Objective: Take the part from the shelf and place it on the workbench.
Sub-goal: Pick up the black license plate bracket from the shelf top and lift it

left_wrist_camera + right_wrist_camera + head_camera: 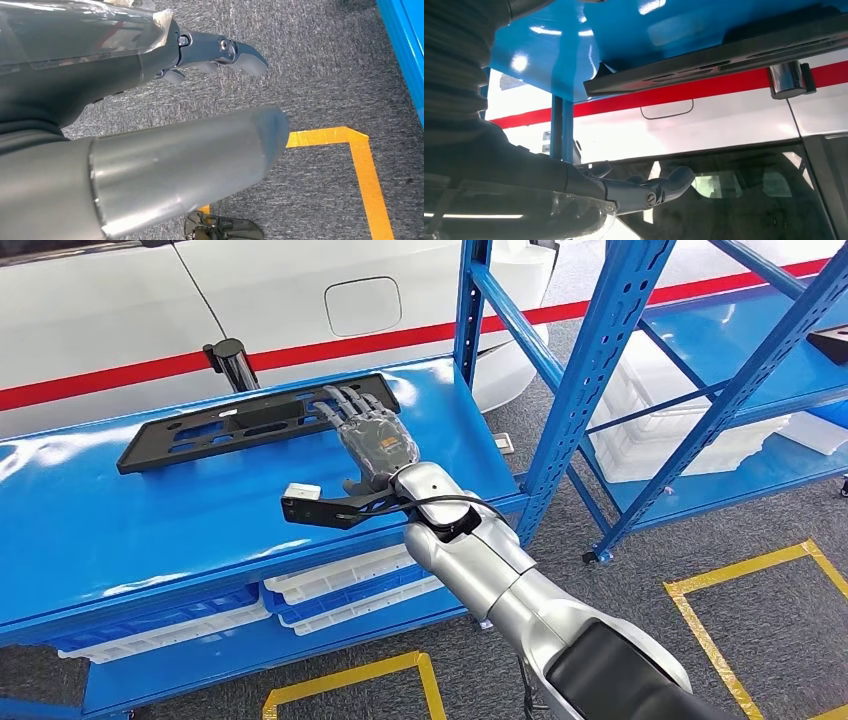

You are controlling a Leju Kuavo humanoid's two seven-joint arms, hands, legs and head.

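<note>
One flat black part point(255, 420) is lying on the blue shelf point(120, 520); we are reaching our right hand point(372, 440) over its near end, fingers spread and holding nothing, lining up a grasp. Our left hand point(220, 55) is hanging empty, fingers loosely apart.

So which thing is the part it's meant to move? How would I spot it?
Find the glossy blue surface in front of the white car. The part is the long, flat black plate with cut-out slots lying along its far edge, under the right hand.
</note>
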